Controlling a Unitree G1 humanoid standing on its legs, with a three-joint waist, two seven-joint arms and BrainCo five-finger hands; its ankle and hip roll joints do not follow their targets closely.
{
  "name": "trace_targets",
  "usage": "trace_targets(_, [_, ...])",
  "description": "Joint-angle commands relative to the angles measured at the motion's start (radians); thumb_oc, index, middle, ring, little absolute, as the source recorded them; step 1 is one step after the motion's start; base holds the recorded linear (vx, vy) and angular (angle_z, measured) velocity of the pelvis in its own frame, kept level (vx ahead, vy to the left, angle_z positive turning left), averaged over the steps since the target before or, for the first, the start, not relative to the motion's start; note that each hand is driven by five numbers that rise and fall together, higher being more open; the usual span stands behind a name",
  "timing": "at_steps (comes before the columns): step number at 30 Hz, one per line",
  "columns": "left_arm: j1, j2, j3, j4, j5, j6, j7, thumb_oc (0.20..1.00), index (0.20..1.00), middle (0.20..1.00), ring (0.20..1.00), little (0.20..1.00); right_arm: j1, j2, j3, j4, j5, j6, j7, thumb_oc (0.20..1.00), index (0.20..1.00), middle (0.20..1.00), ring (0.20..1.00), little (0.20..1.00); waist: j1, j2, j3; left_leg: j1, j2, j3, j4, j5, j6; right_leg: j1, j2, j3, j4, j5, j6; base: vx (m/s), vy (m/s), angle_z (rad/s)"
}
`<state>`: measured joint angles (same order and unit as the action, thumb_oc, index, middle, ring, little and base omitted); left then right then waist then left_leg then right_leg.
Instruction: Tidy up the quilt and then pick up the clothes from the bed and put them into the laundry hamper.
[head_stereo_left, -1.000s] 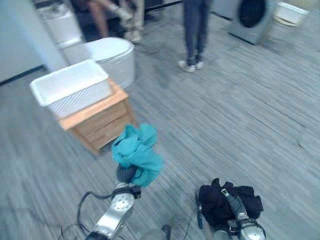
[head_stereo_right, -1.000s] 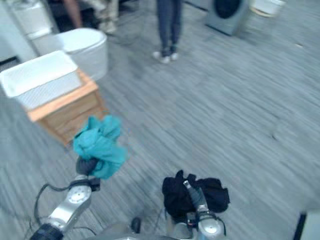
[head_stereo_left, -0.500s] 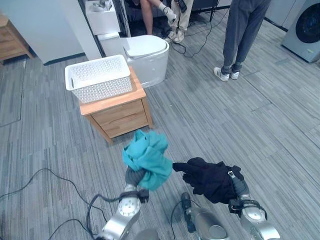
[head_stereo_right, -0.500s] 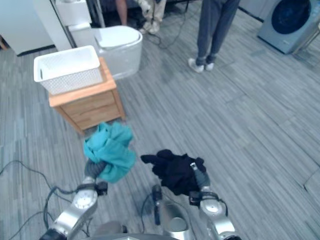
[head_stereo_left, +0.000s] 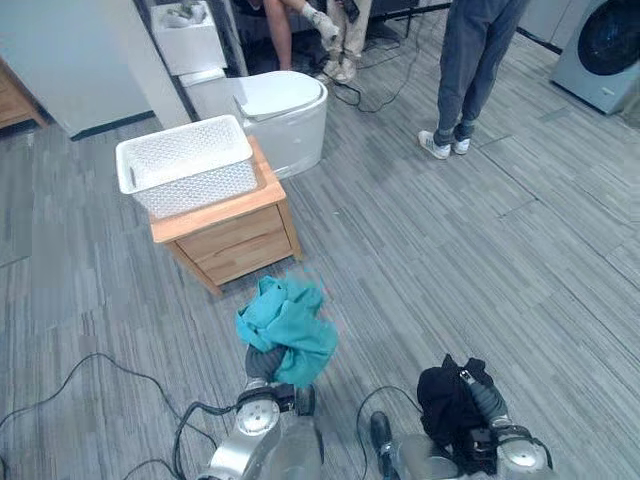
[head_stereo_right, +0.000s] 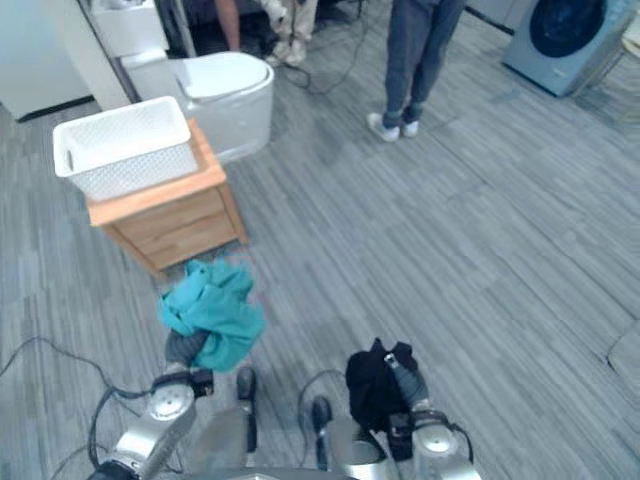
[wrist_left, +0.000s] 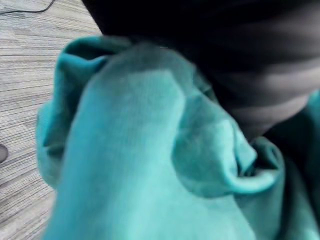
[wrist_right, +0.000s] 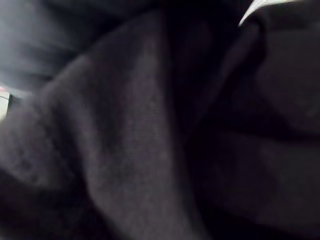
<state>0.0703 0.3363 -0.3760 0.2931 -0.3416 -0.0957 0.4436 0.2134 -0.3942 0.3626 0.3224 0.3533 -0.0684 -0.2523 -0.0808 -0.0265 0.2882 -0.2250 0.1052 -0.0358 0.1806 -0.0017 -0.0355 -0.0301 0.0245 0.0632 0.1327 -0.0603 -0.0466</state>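
Note:
A teal garment (head_stereo_left: 288, 328) sits bunched over my left hand (head_stereo_left: 262, 363) and hangs above the grey floor; it is close up in the left wrist view (wrist_left: 140, 150). A black garment (head_stereo_left: 450, 410) is wrapped round my right hand (head_stereo_left: 483, 398) low at the right, and its dark folds show in the right wrist view (wrist_right: 150, 125). The white laundry hamper (head_stereo_left: 200, 185) stands on a wooden nightstand (head_stereo_left: 235, 245), ahead and a little left of the teal garment. It looks bare inside.
Behind the nightstand stands a white toilet (head_stereo_left: 275, 100). A person (head_stereo_left: 470, 70) stands on the floor at the back right, and another person's legs (head_stereo_left: 335, 25) show at the back. A washing machine (head_stereo_left: 605, 45) is at the far right.
The black garment has drawn back towards the lower edge and bunched up round my right hand. The teal garment stays raised on my left hand. The view has shifted slightly.

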Motion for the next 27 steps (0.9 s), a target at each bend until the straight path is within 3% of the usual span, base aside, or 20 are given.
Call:
trace_targets(1, [-0.030,0.055,0.021,-0.105,0.051,-0.115,-0.011,0.200,0.200,0.200,0.200,0.200,-0.032,0.010,-0.002,-0.102,0.001,-0.068,-0.005,0.200,0.200,0.200,0.200,0.200,-0.005,-0.023,-0.017,-0.019,-0.016,0.022,-0.058,0.110,0.006,0.076,-0.064,0.050,0.046,-0.022,0.151,0.21,0.345,-0.10])
trace_targets(2, [-0.039,0.064,0.010,-0.109,0.052,-0.116,-0.007,0.200,0.200,0.200,0.200,0.200,-0.038,0.015,0.002,-0.097,0.007,-0.072,-0.005,0.200,0.200,0.200,0.200,0.200,0.005,-0.026,-0.015,-0.035,-0.037,0.017,-0.021,0.088,0.020,0.078,-0.077,0.047,0.077,-0.030,0.155,0.19,0.281,0.19])
trace_targets(4, [-0.048,0.074,0.002,-0.118,0.068,-0.107,0.004,0.200,0.200,0.200,0.200,0.200,-0.052,0.021,0.018,-0.088,0.018,-0.078,-0.007,0.200,0.200,0.200,0.200,0.200,0.026,-0.041,-0.017,-0.042,-0.075,0.016,0.030,0.042,0.049,0.073,-0.116,0.032,0.134,0.020,0.169,0.16,0.273,0.01])
trace_targets(5, [-0.060,0.083,-0.007,-0.117,0.070,-0.099,0.024,0.200,0.200,0.200,0.200,0.200,-0.071,0.029,0.037,-0.081,0.032,-0.072,-0.022,0.200,0.200,0.200,0.200,0.200,0.036,-0.041,-0.012,-0.014,-0.094,0.026,0.037,0.005,0.080,-0.004,-0.170,0.023,0.308,0.160,0.182,0.13,0.332,-0.16])
trace_targets(6, [-0.067,0.086,-0.012,-0.113,0.062,-0.096,0.030,0.200,0.200,0.200,0.200,0.200,-0.073,0.030,0.040,-0.080,0.038,-0.068,-0.027,0.200,0.200,0.200,0.200,0.200,0.035,-0.028,-0.006,0.000,-0.088,0.029,0.037,-0.007,0.088,-0.046,-0.174,0.024,0.410,0.196,0.180,0.20,0.535,-0.18])
trace_targets(7, [-0.085,0.087,-0.018,-0.094,0.045,-0.083,0.043,0.200,0.200,0.200,0.200,0.200,-0.073,0.035,0.039,-0.065,0.067,-0.055,-0.039,0.200,0.200,0.200,0.200,0.200,0.022,0.004,0.010,0.042,-0.077,0.030,0.042,-0.028,0.102,-0.171,-0.167,0.031,0.633,0.256,0.167,0.18,0.430,-0.10])
trace_targets(9, [-0.093,0.094,-0.004,-0.067,0.014,-0.073,0.055,0.200,0.200,0.200,0.200,0.200,-0.056,0.042,0.031,-0.050,0.068,-0.048,-0.025,0.200,0.200,0.200,0.200,0.200,0.005,0.011,0.035,0.086,-0.071,0.049,0.057,-0.049,0.102,-0.267,-0.173,0.020,0.706,0.274,0.169,0.29,0.373,0.04])
trace_targets(11, [-0.084,0.102,0.008,-0.065,-0.004,-0.076,0.062,0.200,0.200,0.200,0.200,0.200,-0.044,0.043,0.019,-0.051,0.052,-0.058,-0.015,0.200,0.200,0.200,0.200,0.200,-0.005,-0.001,0.051,0.116,-0.068,0.058,0.053,-0.062,0.093,-0.278,-0.170,0.003,0.608,0.260,0.177,0.28,0.130,0.00])
trace_targets(13, [-0.073,0.104,0.011,-0.068,0.002,-0.089,0.054,0.200,0.200,0.200,0.200,0.200,-0.037,0.046,0.003,-0.051,0.044,-0.077,-0.019,0.200,0.200,0.200,0.200,0.200,-0.027,-0.030,0.062,0.152,-0.082,0.059,0.031,-0.079,0.088,-0.268,-0.139,-0.001,0.392,0.235,0.188,0.28,-0.018,-0.29])
trace_targets(14, [-0.069,0.101,0.007,-0.073,0.015,-0.099,0.046,0.200,0.200,0.200,0.200,0.200,-0.039,0.048,-0.004,-0.050,0.046,-0.086,-0.029,0.200,0.200,0.200,0.200,0.200,-0.049,-0.058,0.069,0.178,-0.112,0.051,0.020,-0.102,0.090,-0.264,-0.118,0.007,0.200,0.224,0.199,0.31,-0.029,-0.24])
trace_targets(16, [-0.065,0.092,-0.008,-0.086,0.039,-0.111,0.050,0.200,0.200,0.200,0.200,0.200,-0.043,0.048,-0.007,-0.054,0.052,-0.090,-0.036,0.200,0.200,0.200,0.200,0.200,-0.077,-0.081,0.083,0.215,-0.139,0.043,0.010,-0.139,0.095,-0.261,-0.100,0.014,0.024,0.257,0.216,0.29,0.001,0.34])
trace_targets(20, [-0.078,0.074,-0.039,-0.107,0.067,-0.109,0.070,0.200,0.200,0.200,0.200,0.200,-0.056,0.051,-0.005,-0.063,0.057,-0.087,-0.049,0.200,0.200,0.200,0.200,0.200,-0.099,-0.090,0.096,0.255,-0.146,0.043,-0.003,-0.181,0.098,-0.268,-0.088,0.035,-0.039,0.301,0.221,0.25,-0.032,0.43])
trace_targets(23, [-0.086,0.058,-0.058,-0.109,0.089,-0.092,0.080,0.200,0.200,0.200,0.200,0.200,-0.075,0.052,-0.005,-0.059,0.071,-0.082,-0.053,0.200,0.200,0.200,0.200,0.200,-0.096,-0.091,0.080,0.262,-0.131,0.044,-0.004,-0.186,0.083,-0.232,-0.106,0.041,-0.050,0.280,0.215,0.30,-0.124,0.65])
trace_targets(27, [-0.080,0.046,-0.057,-0.128,0.089,-0.049,0.083,0.200,0.200,0.200,0.200,0.200,-0.109,0.048,0.000,-0.067,0.068,-0.056,-0.070,0.200,0.200,0.200,0.200,0.200,-0.092,-0.084,0.031,0.290,-0.065,0.049,0.058,-0.208,0.042,-0.215,-0.111,0.012,0.029,0.205,0.193,0.39,-0.091,0.32])
